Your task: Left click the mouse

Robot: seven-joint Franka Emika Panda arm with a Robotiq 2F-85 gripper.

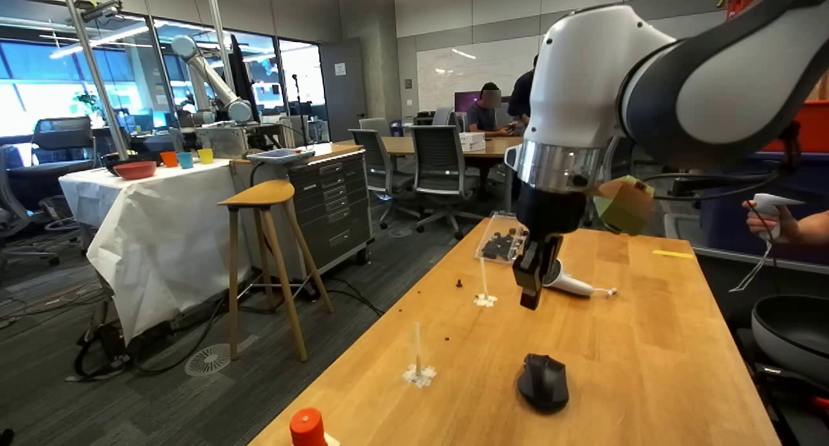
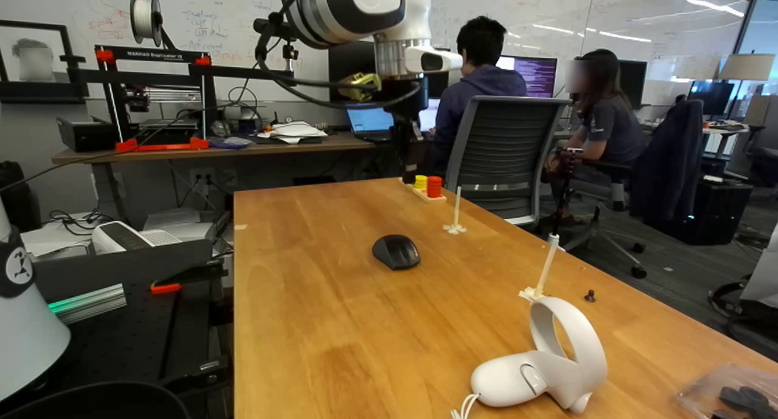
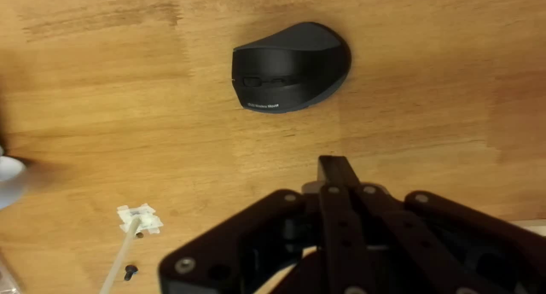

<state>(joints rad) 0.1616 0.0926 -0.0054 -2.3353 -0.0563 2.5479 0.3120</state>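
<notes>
The mouse (image 3: 294, 68) sits flat on the desk (image 3: 106, 149), and your fingers (image 3: 337, 170) hang above the wood, apart from it, pressed together with nothing visible between them. Its wheel (image 3: 251, 81) end points left in the wrist view, so I take the left button (image 3: 258, 97) to be the lettered half, the one nearer your fingertips. The likeliest miss is reaching too far across, which would land you on the wheel or the right button (image 3: 256, 62). Come down too near the rounded rear and you probably press shell that never clicks. Any sideways drift at contact could skate the mouse along the desk and carry the button out from under you, so descend straight. Judge the depth badly and you may pin it hard or tip it by its edge. Off to its left-button side, two slim pegs (image 1: 418, 349) stand upright, taped down; a low swing could catch one. Past its front end lies a white controller (image 2: 544, 370), near a peg, with a dark screw (image 2: 589, 296) and a clear case (image 2: 702, 385) of dark pieces. Red rings (image 2: 434, 186) stand toward the opposite end. I judge none to block a straight drop.
</notes>
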